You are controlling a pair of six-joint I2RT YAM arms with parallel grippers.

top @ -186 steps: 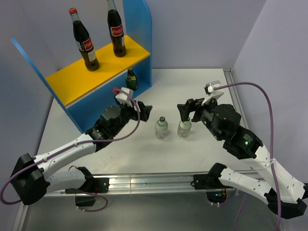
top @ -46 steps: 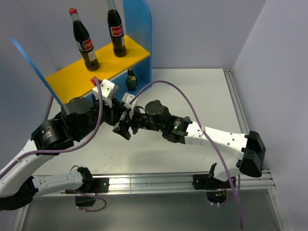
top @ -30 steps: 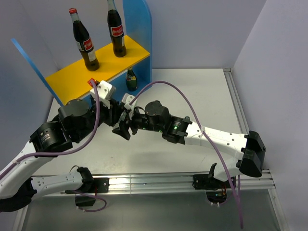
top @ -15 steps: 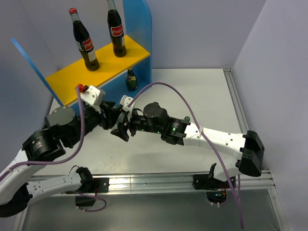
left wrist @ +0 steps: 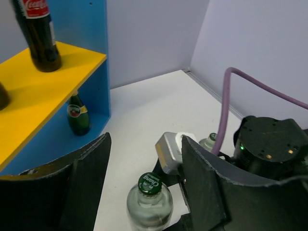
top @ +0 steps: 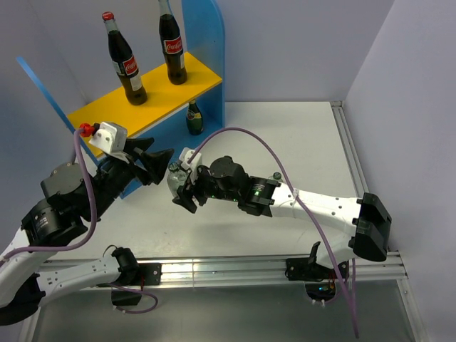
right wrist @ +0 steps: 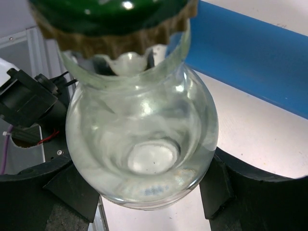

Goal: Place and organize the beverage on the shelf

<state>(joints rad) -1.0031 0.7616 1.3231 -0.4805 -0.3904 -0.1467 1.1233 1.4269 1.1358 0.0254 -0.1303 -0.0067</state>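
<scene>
My right gripper point(top: 181, 192) is shut on a small clear bottle point(top: 174, 178) with a green cap and holds it just in front of the shelf point(top: 142, 103). In the right wrist view the bottle point(right wrist: 142, 130) fills the frame between the fingers point(right wrist: 238, 190). My left gripper point(top: 160, 165) is open and empty, just left of it. In the left wrist view the bottle point(left wrist: 150, 199) shows beyond the spread fingers point(left wrist: 204, 187). Two cola bottles point(top: 122, 60) point(top: 172, 46) stand on the yellow top board. The small dark green bottle point(top: 194, 117) stands by the blue side panel. The second clear bottle point(top: 276, 176) stands behind the right arm.
The right arm stretches across the white table point(top: 299, 135) from the right, its purple cable point(top: 242, 132) looping above it. Grey walls close in the left, back and right sides. The shelf's blue front panel point(right wrist: 250, 62) is close behind the held bottle.
My left gripper has pulled back to the left and up, away from the right gripper. The right gripper now holds the clear bottle and has shifted far left.
</scene>
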